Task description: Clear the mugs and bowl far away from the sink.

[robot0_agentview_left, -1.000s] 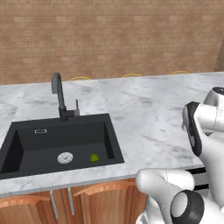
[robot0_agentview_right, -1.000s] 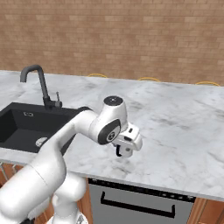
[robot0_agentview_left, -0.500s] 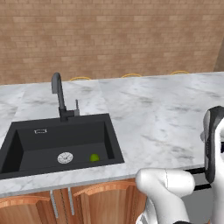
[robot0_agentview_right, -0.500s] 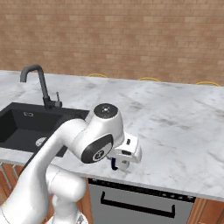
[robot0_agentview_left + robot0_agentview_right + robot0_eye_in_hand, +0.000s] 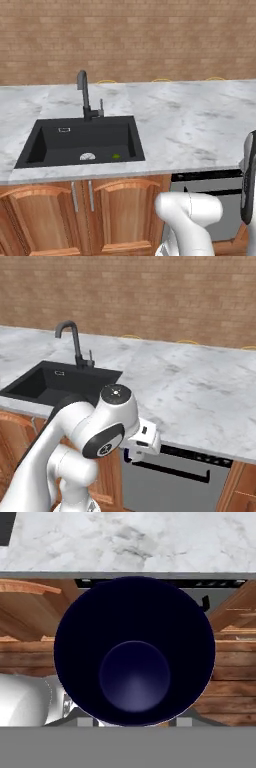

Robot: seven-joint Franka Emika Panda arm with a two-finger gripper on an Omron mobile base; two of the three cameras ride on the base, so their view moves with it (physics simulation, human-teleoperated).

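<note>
since half a second ago both base views have pulled back from the counter, so the cabinet fronts now show below it, and the arm has sunk lower in front of the counter edge.

seen from the hand camera, a dark blue vessel (image 5: 134, 652) with flared sides and a narrow round base sits right against the gripper, its open mouth facing the lens. whether it is a bowl or a mug i cannot tell. it hides the fingertips, so i cannot tell how wide the jaws stand or whether they clamp it.

in the right base view the gripper (image 5: 141, 448) hangs below the marble counter (image 5: 200, 391), just in front of the dishwasher (image 5: 175, 481), well right of the sink (image 5: 50, 383).

that matte black sink (image 5: 50, 145) is set into the left part of the counter (image 5: 190, 125), with the black faucet (image 5: 82, 95) upright at its back rim. on its floor a small green thing (image 5: 116, 156) lies near the silver drain (image 5: 87, 156). wooden cabinet doors (image 5: 50, 215) stand under the sink, and a brick wall (image 5: 150, 40) rises behind the counter.
</note>
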